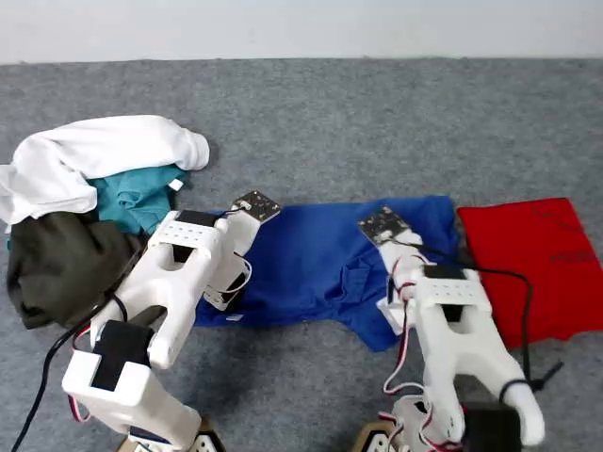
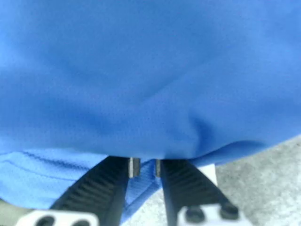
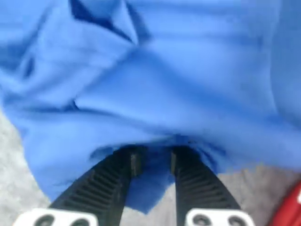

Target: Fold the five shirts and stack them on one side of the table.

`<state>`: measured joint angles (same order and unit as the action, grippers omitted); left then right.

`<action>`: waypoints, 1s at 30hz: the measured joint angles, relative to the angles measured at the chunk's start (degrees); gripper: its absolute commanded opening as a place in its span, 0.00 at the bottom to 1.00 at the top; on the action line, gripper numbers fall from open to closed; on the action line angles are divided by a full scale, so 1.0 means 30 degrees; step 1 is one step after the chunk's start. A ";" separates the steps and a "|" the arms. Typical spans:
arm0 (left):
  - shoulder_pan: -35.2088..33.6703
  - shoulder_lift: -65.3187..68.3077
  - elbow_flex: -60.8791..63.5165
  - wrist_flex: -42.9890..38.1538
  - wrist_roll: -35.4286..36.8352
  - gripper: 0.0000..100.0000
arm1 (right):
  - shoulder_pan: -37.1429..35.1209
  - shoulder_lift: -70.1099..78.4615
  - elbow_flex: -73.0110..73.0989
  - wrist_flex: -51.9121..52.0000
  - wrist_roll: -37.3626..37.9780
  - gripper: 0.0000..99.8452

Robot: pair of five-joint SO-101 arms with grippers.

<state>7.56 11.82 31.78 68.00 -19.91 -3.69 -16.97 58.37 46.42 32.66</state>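
Tabletop (image 1: 377, 113) is covered in grey carpet-like cloth, with a plain white wall (image 1: 301, 28) along its far edge. Blue shirt (image 1: 311, 254) lies spread at the centre, partly creased. Red shirt (image 1: 532, 259) lies flat at the right edge; its faint print is illegible. White shirt (image 1: 94, 155), olive shirt (image 1: 57, 264) and teal shirt (image 1: 137, 198) are heaped at the left edge. Left gripper (image 2: 142, 167) pinches the blue shirt's near hem; right gripper is part open at the blue shirt.

Blue shirt (image 2: 150, 70) hides left hand (image 2: 142, 164), right hand (image 3: 151, 157) tips
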 measured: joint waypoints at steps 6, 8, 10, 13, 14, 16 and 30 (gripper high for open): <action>0.0000 0.0000 0.0000 0.0000 0.0000 0.07 | -0.1905 0.0674 -0.1993 0.1026 -0.0762 0.11; 0.0000 0.0000 0.0000 0.0000 0.0000 0.07 | -0.2051 0.0733 -0.2696 0.1641 -0.0967 0.11; 0.0000 0.0000 0.0000 0.0000 0.0000 0.07 | -0.2051 0.0733 -0.3311 0.2462 -0.0996 0.11; 0.0000 0.0000 0.0000 0.0000 0.0000 0.07 | -0.2051 0.0733 -0.4278 0.4249 -0.0996 0.11; 0.0000 0.0000 0.0000 0.0000 0.0000 0.07 | -0.2081 0.0733 -0.4689 0.4923 -0.1026 0.11; 0.0000 0.0000 0.0000 0.0000 0.0000 0.07 | -0.2139 0.0733 -0.5451 0.6388 -0.1055 0.11; 0.0000 0.0000 0.0000 0.0000 0.0000 0.07 | 0.0586 -0.1377 -0.6330 1.1868 -0.0264 0.11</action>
<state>7.56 11.82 31.78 68.00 -19.91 -1.93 -21.10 39.38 82.02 31.87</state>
